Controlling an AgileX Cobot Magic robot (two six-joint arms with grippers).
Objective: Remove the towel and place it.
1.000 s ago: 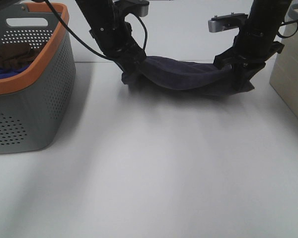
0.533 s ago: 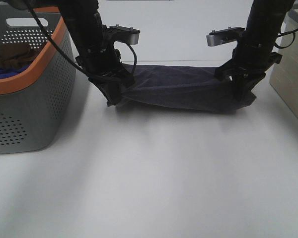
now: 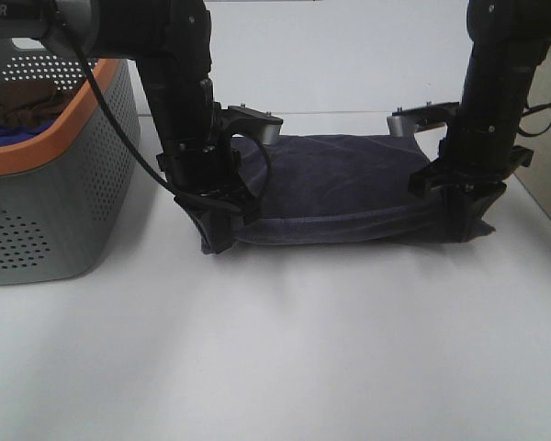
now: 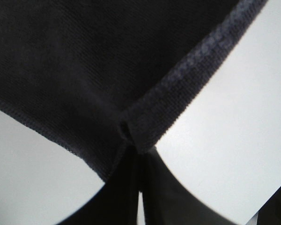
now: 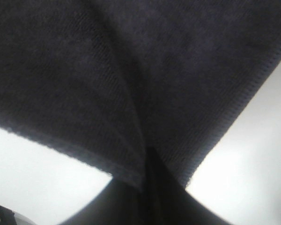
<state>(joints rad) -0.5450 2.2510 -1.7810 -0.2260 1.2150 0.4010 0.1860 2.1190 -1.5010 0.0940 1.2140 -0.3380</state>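
White matte tabletop (image 3: 285,349) nearest. Mid: dark navy-grey terry towel (image 3: 349,188) slung between arms, front edge low at table, rest draped back. Left gripper (image 3: 217,241) clamped tight on hemmed corner; right gripper (image 3: 466,230) pinched closed on opposite corner. Risk: thin hem pinch slips if arms spread; slack middle may fold under. Nap soft, edge stitched. Far left: grey perforated plastic basket (image 3: 64,211), orange rim, well apart.

Soft, fuzzy, matt cloth seen on the towel (image 3: 344,179), its edge stitched, table (image 3: 303,349) under the towel smooth and matt, basket (image 3: 64,216) beside the towel made of plastic.
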